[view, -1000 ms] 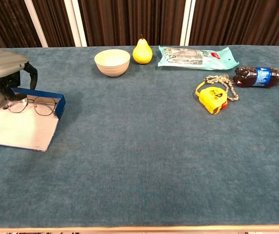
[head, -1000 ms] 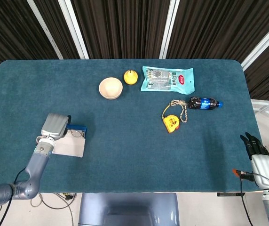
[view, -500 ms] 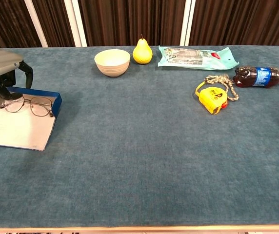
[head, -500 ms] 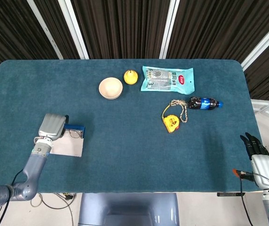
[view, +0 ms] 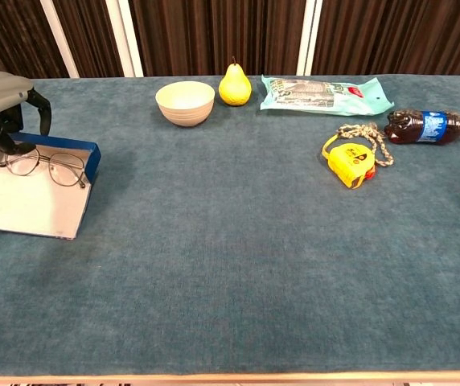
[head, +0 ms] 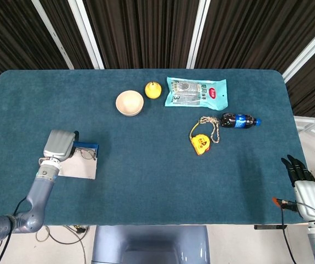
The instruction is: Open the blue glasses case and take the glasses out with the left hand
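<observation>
A teal cloth-covered table [head: 146, 165] fills most of both views, with dark ribbed curtains and white posts behind it. At the left of the frame lies the open blue glasses case [view: 41, 189], its pale lining spread flat toward the camera and its blue wall standing at the far side. The glasses [view: 47, 165] rest inside against that wall, lenses facing the camera. The left hand [view: 1, 100] sits over the case's far left end, dark fingers curled down at the left end of the glasses; whether they actually pinch the frame cannot be told from either view.

At the top centre lies a light-blue snack packet [head: 196, 93] with a red patch; its printing is too small to read. Left of it stand a cream bowl [head: 129, 103] and, just beside that, a yellow pear [head: 153, 89]. At the right centre a small dark-drink bottle [head: 238, 120] with a blue label and cap lies on its side, its lettering unreadable. Near it sits a yellow tape measure [head: 201, 144] touching a coil of rope [head: 211, 126].

The right hand [head: 303, 181] hangs off the table's lower right edge, dark fingers straight and slightly apart, holding nothing.
</observation>
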You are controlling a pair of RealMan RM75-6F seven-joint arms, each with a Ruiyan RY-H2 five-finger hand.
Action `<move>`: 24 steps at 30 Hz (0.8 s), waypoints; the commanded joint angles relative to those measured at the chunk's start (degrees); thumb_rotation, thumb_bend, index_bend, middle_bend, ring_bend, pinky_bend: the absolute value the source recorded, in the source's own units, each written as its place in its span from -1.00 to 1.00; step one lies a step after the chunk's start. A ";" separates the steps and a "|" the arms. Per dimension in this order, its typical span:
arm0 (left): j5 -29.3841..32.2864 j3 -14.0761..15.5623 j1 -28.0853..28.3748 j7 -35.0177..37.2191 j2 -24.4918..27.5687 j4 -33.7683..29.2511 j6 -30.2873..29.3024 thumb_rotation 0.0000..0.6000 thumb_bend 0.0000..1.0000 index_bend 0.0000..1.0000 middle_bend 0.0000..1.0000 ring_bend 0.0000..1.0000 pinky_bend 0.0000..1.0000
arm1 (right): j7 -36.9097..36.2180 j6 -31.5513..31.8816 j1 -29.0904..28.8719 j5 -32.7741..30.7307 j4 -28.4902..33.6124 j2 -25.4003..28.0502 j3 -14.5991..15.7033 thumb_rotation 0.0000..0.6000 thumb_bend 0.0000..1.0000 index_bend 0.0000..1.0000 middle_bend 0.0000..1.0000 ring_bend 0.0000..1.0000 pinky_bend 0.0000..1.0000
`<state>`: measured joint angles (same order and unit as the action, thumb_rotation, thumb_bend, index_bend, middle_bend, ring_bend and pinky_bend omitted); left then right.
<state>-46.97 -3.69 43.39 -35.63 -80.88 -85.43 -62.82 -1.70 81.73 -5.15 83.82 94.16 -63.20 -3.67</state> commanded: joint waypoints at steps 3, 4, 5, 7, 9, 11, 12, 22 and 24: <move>-0.27 0.05 -0.63 -0.08 -0.29 -0.02 -0.31 1.00 -0.15 0.32 1.00 0.76 0.94 | 0.00 0.06 0.02 0.03 0.00 -0.01 -0.01 1.00 -0.66 -1.00 -1.00 -1.00 -0.61; -0.35 -0.02 -0.74 0.02 -0.41 0.06 -0.38 1.00 -0.15 0.32 1.00 0.76 0.94 | 0.01 0.06 0.02 0.03 0.01 -0.01 -0.01 1.00 -0.66 -1.00 -1.00 -1.00 -0.61; -0.40 -0.07 -0.83 0.10 -0.50 0.16 -0.37 1.00 -0.15 0.32 1.00 0.76 0.94 | 0.01 0.05 0.02 0.02 0.02 -0.01 0.00 1.00 -0.66 -1.00 -1.00 -1.00 -0.61; -0.44 -0.15 -0.91 0.01 -0.61 0.42 -0.27 1.00 -0.15 0.32 1.00 0.76 0.94 | 0.04 0.05 0.02 -0.01 0.02 -0.02 -0.02 1.00 -0.66 -1.00 -1.00 -1.00 -0.61; -0.41 -0.18 -0.98 -0.13 -0.67 0.62 -0.06 1.00 -0.15 0.32 1.00 0.76 0.94 | 0.02 0.02 0.01 -0.04 0.04 -0.02 -0.02 1.00 -0.66 -1.00 -1.00 -1.00 -0.61; -0.55 -0.12 -1.09 -0.24 -0.66 0.66 0.08 1.00 -0.15 0.32 1.00 0.76 0.94 | 0.03 0.04 0.01 -0.02 0.03 -0.01 -0.02 1.00 -0.66 -1.00 -1.00 -1.00 -0.61; -0.62 0.00 -1.19 -0.33 -0.64 0.59 0.18 1.00 -0.15 0.32 1.00 0.76 0.94 | 0.04 0.02 0.01 -0.01 0.03 -0.01 0.00 1.00 -0.66 -1.00 -1.00 -1.00 -0.61; -2.74 -1.43 -2.00 1.35 -0.55 -0.05 -1.34 1.00 -0.12 0.32 1.00 0.76 0.94 | -0.03 0.04 0.02 -0.03 0.06 0.00 -0.02 1.00 -0.66 -1.00 -1.00 -1.00 -0.61; -3.26 -1.00 -2.17 1.19 -0.39 -0.25 -1.08 1.00 -0.12 0.32 1.00 0.76 0.94 | -0.04 -0.02 0.01 -0.07 0.06 0.01 -0.02 1.00 -0.66 -1.00 -1.00 -1.00 -0.61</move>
<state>-49.97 -4.95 41.35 -34.36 -81.36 -85.56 -64.03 -1.74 81.71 -5.14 83.75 94.22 -63.19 -3.69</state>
